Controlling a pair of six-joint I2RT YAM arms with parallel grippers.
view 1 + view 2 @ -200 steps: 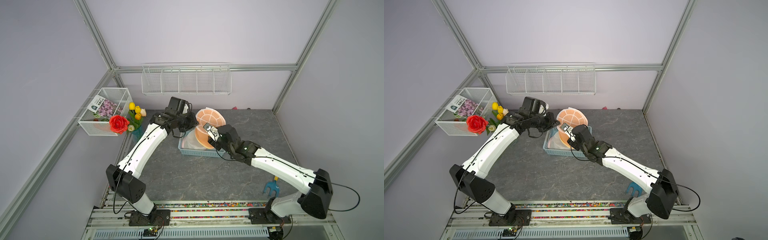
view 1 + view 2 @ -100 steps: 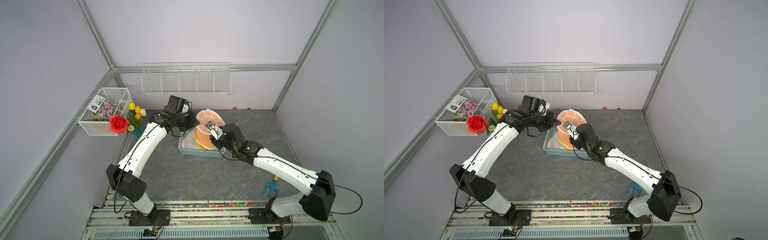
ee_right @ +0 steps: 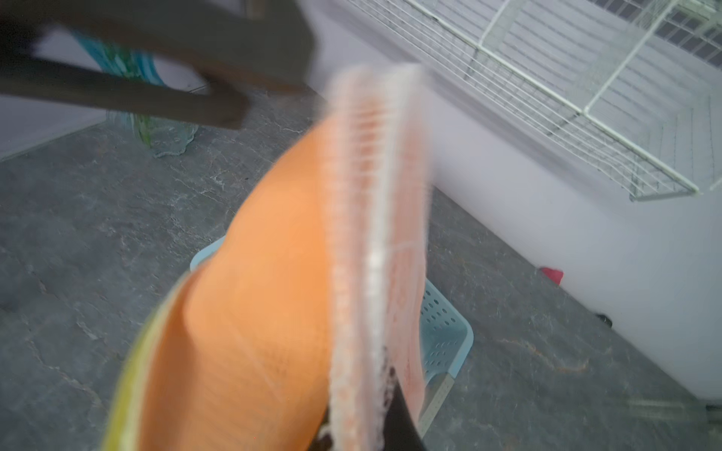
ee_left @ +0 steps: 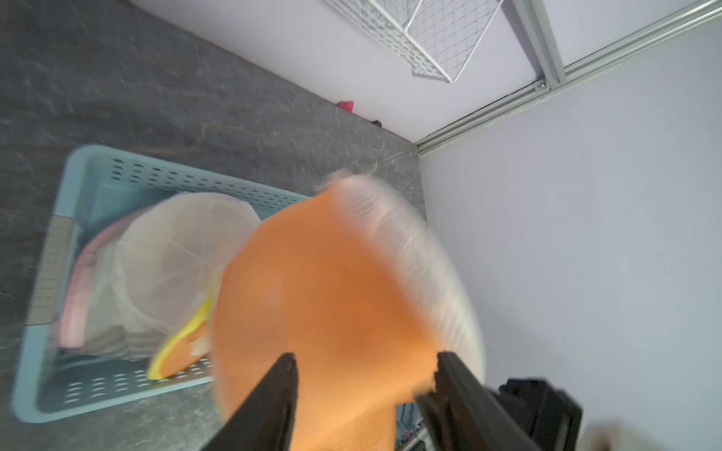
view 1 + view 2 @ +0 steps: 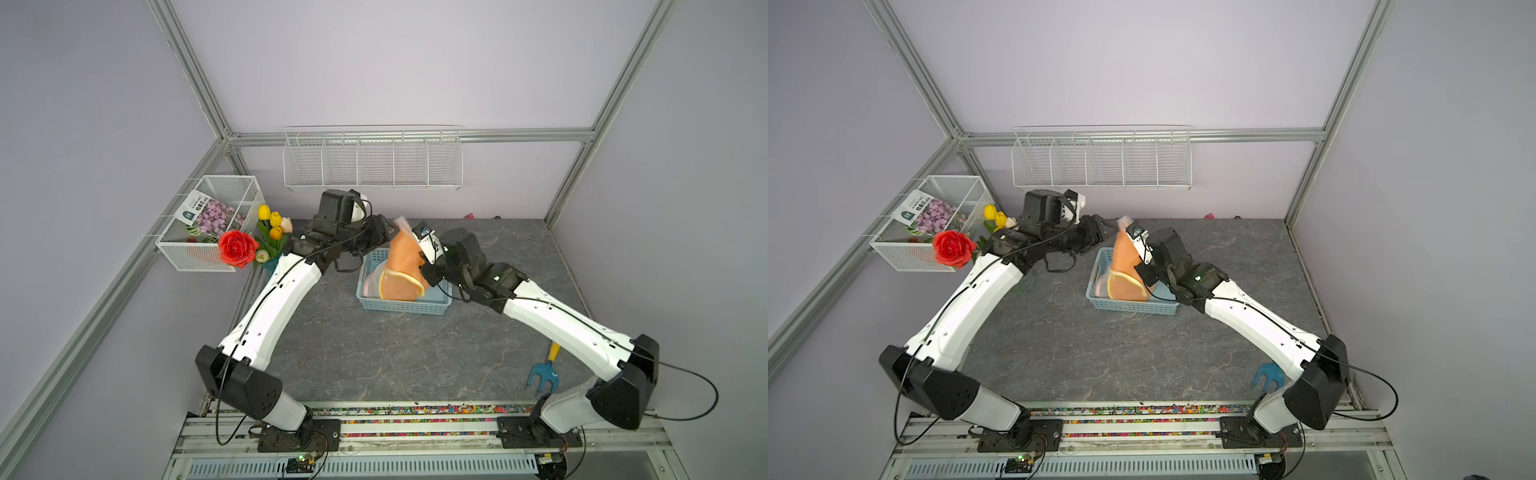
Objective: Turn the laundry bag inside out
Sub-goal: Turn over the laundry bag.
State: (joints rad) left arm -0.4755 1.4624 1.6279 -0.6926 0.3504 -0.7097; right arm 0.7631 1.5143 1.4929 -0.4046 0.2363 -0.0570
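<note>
The bag [image 5: 401, 266], orange mesh with a pale ribbed band, stands raised over the basket [image 5: 403, 308]. Its lower end, with the yellow-edged mouth [image 5: 402, 276], sags inside. I judge it light, soft and floppy, likely to fold or twist rather than resist a pull. The firmer band and the mouth hem look like the places to pinch, since loose mesh would probably slip or stretch. My right tool [image 3: 386, 398] is clamped on the pale band. My left tool [image 4: 365, 357] stands wide and holds nothing, with the bag just beyond its tips. A white bag [image 4: 176, 254] lies underneath in the basket, which sits on the tabletop [image 5: 374, 353].
</note>
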